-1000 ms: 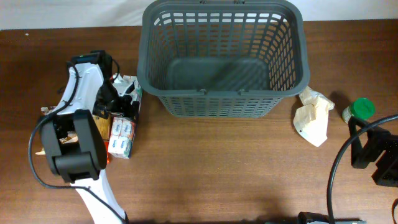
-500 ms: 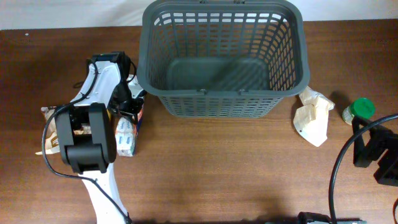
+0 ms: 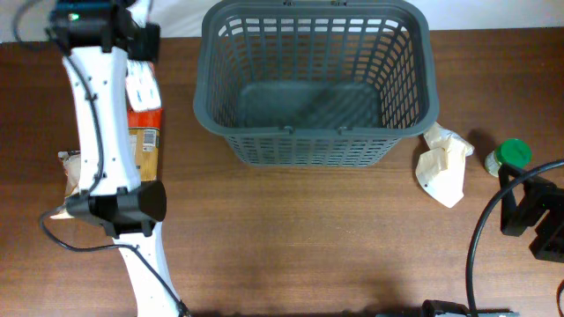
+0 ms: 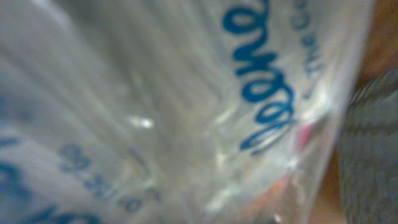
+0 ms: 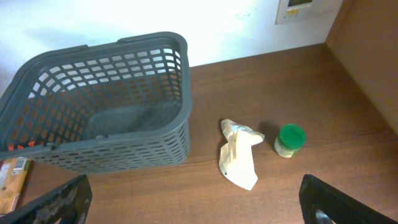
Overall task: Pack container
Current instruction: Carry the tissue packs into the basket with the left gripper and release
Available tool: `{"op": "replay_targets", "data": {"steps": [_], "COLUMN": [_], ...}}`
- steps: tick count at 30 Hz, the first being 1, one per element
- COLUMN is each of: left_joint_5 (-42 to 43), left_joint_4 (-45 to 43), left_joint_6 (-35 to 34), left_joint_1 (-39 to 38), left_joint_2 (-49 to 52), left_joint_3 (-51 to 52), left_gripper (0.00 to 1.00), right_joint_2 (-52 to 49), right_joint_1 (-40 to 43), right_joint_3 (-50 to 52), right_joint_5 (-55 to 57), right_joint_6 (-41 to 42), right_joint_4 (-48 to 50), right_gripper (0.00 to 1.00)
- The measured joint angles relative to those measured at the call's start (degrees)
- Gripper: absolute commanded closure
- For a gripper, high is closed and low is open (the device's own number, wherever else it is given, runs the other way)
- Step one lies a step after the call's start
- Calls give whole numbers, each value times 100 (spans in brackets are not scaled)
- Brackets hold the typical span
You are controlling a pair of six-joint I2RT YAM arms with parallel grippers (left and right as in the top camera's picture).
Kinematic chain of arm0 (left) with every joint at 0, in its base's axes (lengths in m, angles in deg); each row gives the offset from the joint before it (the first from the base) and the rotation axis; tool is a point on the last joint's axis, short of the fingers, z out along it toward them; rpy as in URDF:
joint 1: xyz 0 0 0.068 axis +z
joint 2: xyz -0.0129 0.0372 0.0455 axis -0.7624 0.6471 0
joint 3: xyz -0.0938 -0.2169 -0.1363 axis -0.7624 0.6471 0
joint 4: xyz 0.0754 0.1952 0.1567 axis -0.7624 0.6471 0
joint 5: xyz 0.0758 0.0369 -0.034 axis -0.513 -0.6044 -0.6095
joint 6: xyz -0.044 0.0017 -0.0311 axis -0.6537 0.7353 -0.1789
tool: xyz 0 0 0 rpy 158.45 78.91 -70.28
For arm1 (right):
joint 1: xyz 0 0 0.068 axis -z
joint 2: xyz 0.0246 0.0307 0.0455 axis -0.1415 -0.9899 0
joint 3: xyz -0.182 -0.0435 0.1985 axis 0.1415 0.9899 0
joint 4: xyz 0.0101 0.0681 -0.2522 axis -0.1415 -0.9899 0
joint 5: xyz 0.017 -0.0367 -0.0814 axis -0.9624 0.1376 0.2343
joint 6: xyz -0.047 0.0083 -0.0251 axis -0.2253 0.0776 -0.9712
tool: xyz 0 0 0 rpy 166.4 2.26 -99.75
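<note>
A clear plastic pack (image 4: 155,112) fills almost all of the left wrist view. It has big curly blue writing and some smaller blue words, but all of it is too blurry to read. A bit of pink and red shows low on the wrap. From above, the pack looks white, and it hangs from the left gripper (image 3: 141,44), which is closed on it, though the fingers are hidden by the pack. On the near side of the brown table (image 3: 308,246), the right gripper (image 5: 199,208) is low at the right edge with its jaws wide open and nothing in them. A little farther on lie a crumpled cream bag (image 3: 443,165) and, just to its right, a small jar with a green lid (image 3: 510,154). The jar's label is too small to read. On the left side, a brown packet (image 3: 148,145) with a black barcode lies flat, partly under the white left arm. The container (image 3: 315,145), a big dark grey basket, stands at the far middle of the table. The cream bag is just beside its right corner. The held pack is up at the far left, near the basket's left side but not touching it.
</note>
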State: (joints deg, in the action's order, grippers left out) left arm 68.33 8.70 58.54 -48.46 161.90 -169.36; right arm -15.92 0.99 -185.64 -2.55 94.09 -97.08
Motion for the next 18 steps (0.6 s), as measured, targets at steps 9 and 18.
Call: {"op": "replay_targets", "data": {"steps": [9, 18], "left_joint_5": [1001, 1300], "left_joint_4": [122, 706], "left_joint_6": [2044, 5554], "left_joint_1": [-1062, -3150], "left_joint_2": [-9, -4], "left_joint_3": [-1580, -1257], "left_gripper": [99, 99], "right_joint_2": [-2, -2], "right_joint_1": [0, 0], "right_joint_3": [0, 0], "right_joint_5": [2, 4], "right_joint_6": [4, 0], "right_joint_4": [0, 0], "right_gripper": [1, 1]}}
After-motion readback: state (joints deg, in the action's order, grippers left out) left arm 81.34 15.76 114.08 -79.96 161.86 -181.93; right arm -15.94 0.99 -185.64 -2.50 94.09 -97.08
